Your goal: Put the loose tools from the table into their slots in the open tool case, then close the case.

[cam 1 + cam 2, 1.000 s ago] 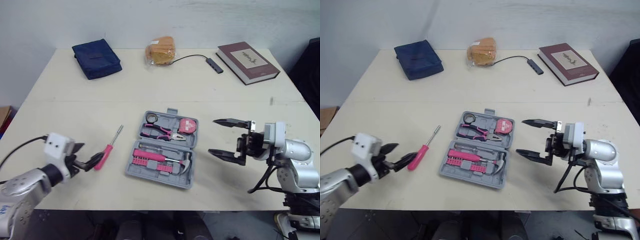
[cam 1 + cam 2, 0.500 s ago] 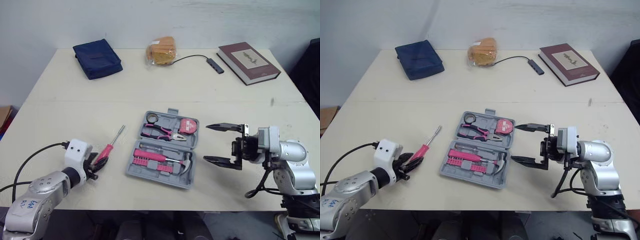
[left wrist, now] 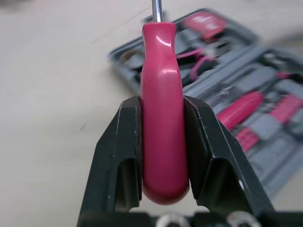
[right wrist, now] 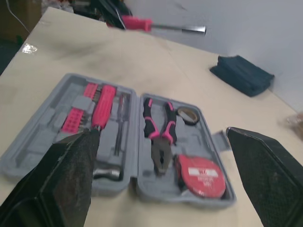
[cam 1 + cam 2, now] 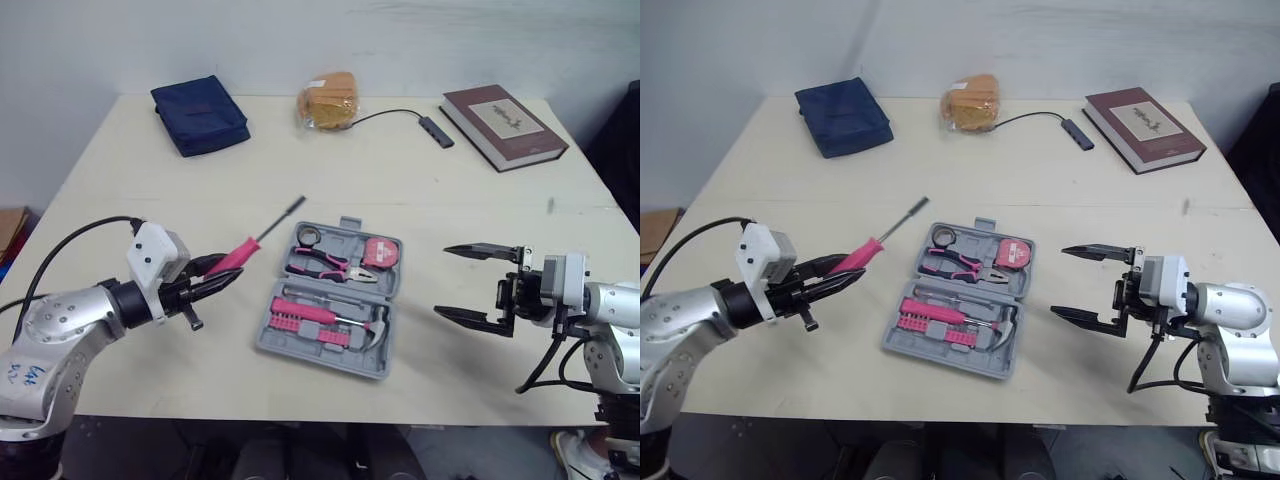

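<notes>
**Screwdriver in left grip, case open**

Pale table (image 5: 400, 190) against a white wall. At centre, grey tool case (image 5: 262, 343) lying open.
- 12 o'clock half: tape roll (image 5: 308, 237), pink-handled pliers (image 5: 325, 264), red tape measure (image 5: 382, 255).
- 6 o'clock half: pink bit rack (image 5: 295, 325), hammer (image 5: 375, 325).

At 9 o'clock of the case, left gripper (image 5: 215, 275) clamped on the pink handle of the screwdriver (image 5: 245, 248). Held above the tabletop, shaft aimed toward 1 o'clock, tip short of the case's far-left corner.

At 3 o'clock of the case, right gripper (image 5: 442, 280) with jaws spread wide, holding nothing, fingertips pointing at the case and apart from it.

Along the far edge: navy pouch (image 5: 200, 113) at 11 o'clock, bagged bread (image 5: 330, 100) at 12, book (image 5: 505, 112) at 1.
</notes>
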Robot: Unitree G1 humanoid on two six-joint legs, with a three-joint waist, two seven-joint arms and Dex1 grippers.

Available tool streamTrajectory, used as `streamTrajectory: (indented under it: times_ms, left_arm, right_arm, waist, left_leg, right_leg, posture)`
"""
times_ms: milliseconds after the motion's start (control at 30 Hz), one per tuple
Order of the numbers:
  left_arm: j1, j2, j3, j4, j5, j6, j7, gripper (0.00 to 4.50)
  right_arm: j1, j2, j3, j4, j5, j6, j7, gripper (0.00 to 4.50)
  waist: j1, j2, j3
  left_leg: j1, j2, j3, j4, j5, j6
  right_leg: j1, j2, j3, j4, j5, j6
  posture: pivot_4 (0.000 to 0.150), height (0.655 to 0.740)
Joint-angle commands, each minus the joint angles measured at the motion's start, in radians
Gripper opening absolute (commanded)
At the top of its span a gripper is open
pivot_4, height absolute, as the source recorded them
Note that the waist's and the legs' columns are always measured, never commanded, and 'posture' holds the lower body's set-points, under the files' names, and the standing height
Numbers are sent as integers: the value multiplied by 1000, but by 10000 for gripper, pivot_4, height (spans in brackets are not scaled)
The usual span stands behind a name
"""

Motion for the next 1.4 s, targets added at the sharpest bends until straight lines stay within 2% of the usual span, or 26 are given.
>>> streamTrajectory:
  times_ms: [33, 100, 233, 367, 467, 667, 833, 1167, 1267, 1300, 1333, 1400]
  left_arm:
    - [-68, 54, -112, 35, 13, -95, -201, 5563]
    - [-127, 66, -186, 58, 24, -103, -268, 5563]
    - [-236, 97, -393, 117, 209, -149, -328, 5562]
    - [-306, 73, -462, 118, 237, -102, -332, 5562]
    - [-337, 104, -524, 108, 293, -49, -348, 5563]
    - [-353, 129, -559, 91, 342, -25, -369, 5562]
    - [-346, 102, -575, 106, 373, -38, -353, 5562]
    - [-331, 61, -598, 186, 433, -163, -366, 5563]
    - [-321, 76, -616, 192, 426, -202, -432, 5563]
    - [-320, 69, -609, 195, 428, -209, -424, 15872]
    - [-319, 62, -602, 198, 431, -213, -415, 18648]
    - [-320, 34, -573, 214, 455, -293, -367, 28058]
  right_arm:
    - [2, -13, -34, -4, 7, -14, -6, 45000]
    - [11, -18, -34, -7, 13, -4, -1, 45000]
    - [56, -55, -21, -29, 50, 94, 35, 45000]
    - [87, -58, -29, -64, 70, 126, 41, 45000]
    - [165, -60, -40, -131, 93, 153, 48, 45000]
    - [229, -47, -46, -179, 90, 151, 35, 45000]
    - [232, -39, -41, -176, 77, 140, 27, 45000]
    - [221, -33, -31, -160, 61, 144, 12, 45000]
    - [216, -30, -31, -155, 55, 142, 4, 45000]
    - [214, -29, -31, -152, 52, 141, 2, 45000]
    - [213, -29, -31, -149, 51, 141, 1, 45000]
    - [210, -28, -29, -145, 47, 139, -1, 45000]
  waist:
    - [-4, 0, 0]
    - [-3, 0, 0]
    - [0, 0, 0]
    - [-3, -1, 1]
    - [0, -1, 1]
    - [-2, -1, 1]
    - [1, -1, 1]
    - [0, -1, 1]
    - [0, -1, 1]
    - [0, -1, 1]
    - [0, -1, 1]
    - [1, -1, 1]
  left_leg:
    - [0, 0, 0, 0, 0, 0]
    - [1, 0, 1, 0, 0, 2]
    - [1, 0, 0, 0, -1, 4]
    - [0, 0, 1, 2, -2, 5]
    - [-1, 1, 0, 3, -2, 5]
    - [-1, 0, 0, 4, -2, 7]
    - [-1, 0, 0, 4, -2, 7]
    - [-1, 0, 0, 5, -2, 7]
    - [-1, 0, 0, 5, -2, 7]
    - [-1, 0, 0, 5, -2, 7]
    - [-1, 0, 0, 5, -2, 7]
    - [-1, 0, 0, 5, -2, 7]
  right_leg:
    - [0, 0, 0, 1, 0, 0]
    - [0, 1, 1, 1, 0, 0]
    - [0, 2, 1, 2, 0, 1]
    - [0, 3, 2, 2, 1, 1]
    - [0, 4, 1, 2, 1, 1]
    - [0, 4, 2, 3, 1, 2]
    - [0, 4, 2, 2, 1, 2]
    - [0, 4, 2, 3, 1, 2]
    - [0, 4, 2, 3, 1, 2]
    - [0, 4, 2, 3, 1, 2]
    - [0, 4, 2, 3, 1, 2]
    - [0, 4, 2, 3, 1, 2]
  posture:
    - [1500, 7400]
    - [1500, 7400]
    - [1500, 7400]
    - [1500, 7400]
    - [1500, 7400]
    - [1500, 7400]
    - [1500, 7400]
    - [1500, 7400]
    - [1500, 7400]
    - [1500, 7400]
    - [1500, 7400]
    - [1500, 7400]
